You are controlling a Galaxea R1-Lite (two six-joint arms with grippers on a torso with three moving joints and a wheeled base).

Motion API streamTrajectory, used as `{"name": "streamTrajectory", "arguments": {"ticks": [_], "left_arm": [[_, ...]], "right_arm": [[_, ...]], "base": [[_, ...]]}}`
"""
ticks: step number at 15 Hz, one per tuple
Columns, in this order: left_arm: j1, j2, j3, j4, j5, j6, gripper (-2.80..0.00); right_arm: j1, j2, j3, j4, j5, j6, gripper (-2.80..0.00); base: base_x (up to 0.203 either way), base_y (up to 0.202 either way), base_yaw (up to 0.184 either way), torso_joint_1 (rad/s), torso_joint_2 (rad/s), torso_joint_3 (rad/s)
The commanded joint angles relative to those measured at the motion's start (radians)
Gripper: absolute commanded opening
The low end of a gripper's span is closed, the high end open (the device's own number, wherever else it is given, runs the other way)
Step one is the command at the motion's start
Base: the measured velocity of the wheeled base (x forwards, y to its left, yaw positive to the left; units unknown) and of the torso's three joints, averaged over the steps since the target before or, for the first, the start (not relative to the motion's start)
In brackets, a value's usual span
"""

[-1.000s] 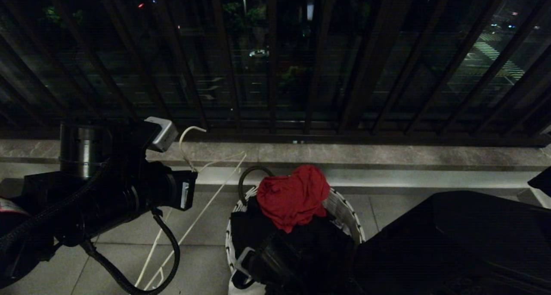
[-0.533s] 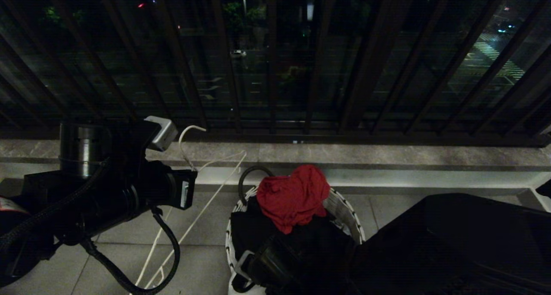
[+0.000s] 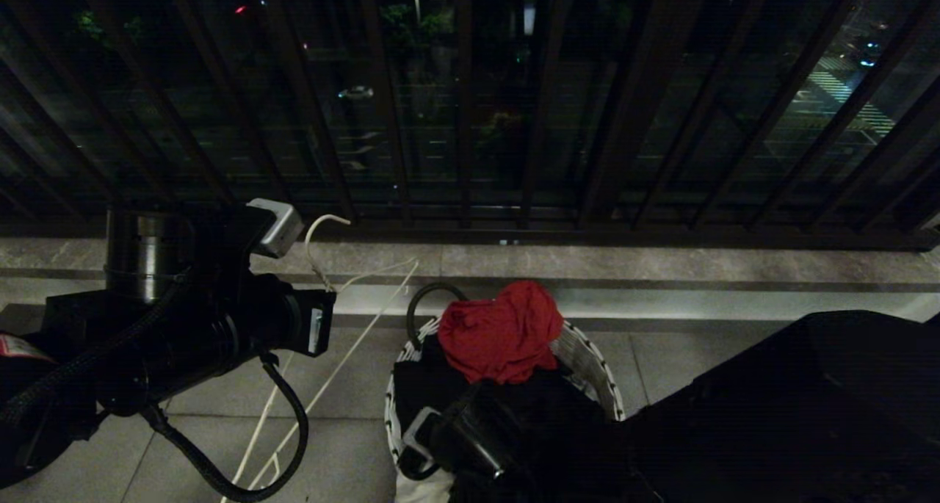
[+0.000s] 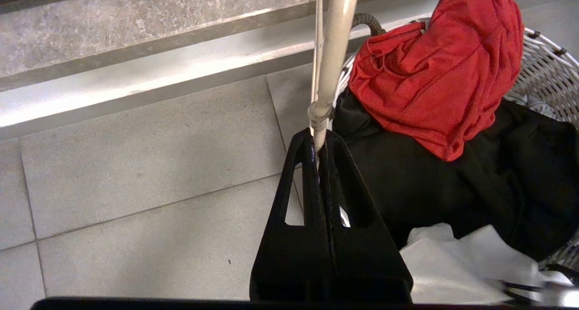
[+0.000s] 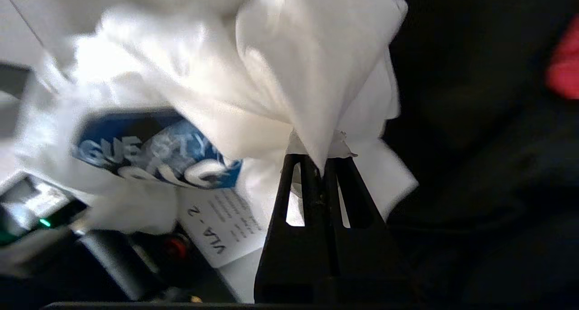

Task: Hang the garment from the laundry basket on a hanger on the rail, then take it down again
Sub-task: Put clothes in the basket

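Head view: left claw (image 3: 321, 332) at left-centre holds the white wire hanger (image 3: 345, 341) over the floor tiles, laundry basket (image 3: 587, 363) sits bottom-centre with a red cloth (image 3: 499, 338) heaped on a black garment (image 3: 418, 385), right arm dark at lower right. Left wrist view: claw clenched on the hanger's twisted neck, basket in the upper right, red cloth over black, white fabric at lower right. Right wrist view: right claw (image 5: 322, 165) pinched on a fold of the white T-shirt (image 5: 271, 74), blue print at left; I'd lift straight and slow so only the T-shirt comes out, without dragging the others.
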Motion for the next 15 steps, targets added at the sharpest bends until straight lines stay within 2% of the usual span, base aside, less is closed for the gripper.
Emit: {"name": "streamTrajectory", "arguments": {"ticks": [1,5,7,12,15], "left_arm": [[0.0,-0.004,0.001,-0.002,0.001,0.0,-2.8],[0.0,-0.015,0.0,-0.002,0.001,-0.001,-2.8],[0.0,-0.017,0.0,-0.002,0.001,-0.001,-2.8],[0.0,-0.029,-0.001,0.0,0.001,0.0,-2.8],[0.001,-0.038,-0.006,0.004,0.001,-0.001,-2.8]], "right_arm": [[0.002,-0.095,0.008,-0.004,-0.002,0.027,-2.8],[0.0,-0.273,0.012,-0.003,-0.005,0.149,-2.8],[0.0,-0.357,0.012,0.001,-0.004,0.186,-2.8],[-0.001,-0.515,-0.018,0.008,-0.014,0.196,-2.8],[-0.001,-0.602,-0.08,0.055,-0.049,0.192,-2.8]], "base": [[0.0,0.0,0.0,0.0,0.0,0.0],[0.0,0.0,0.0,0.0,0.0,0.0],[0.0,0.0,0.0,0.0,0.0,0.0],[0.0,0.0,0.0,0.0,0.0,0.0],[0.0,0.0,0.0,0.0,0.0,0.0]]}}
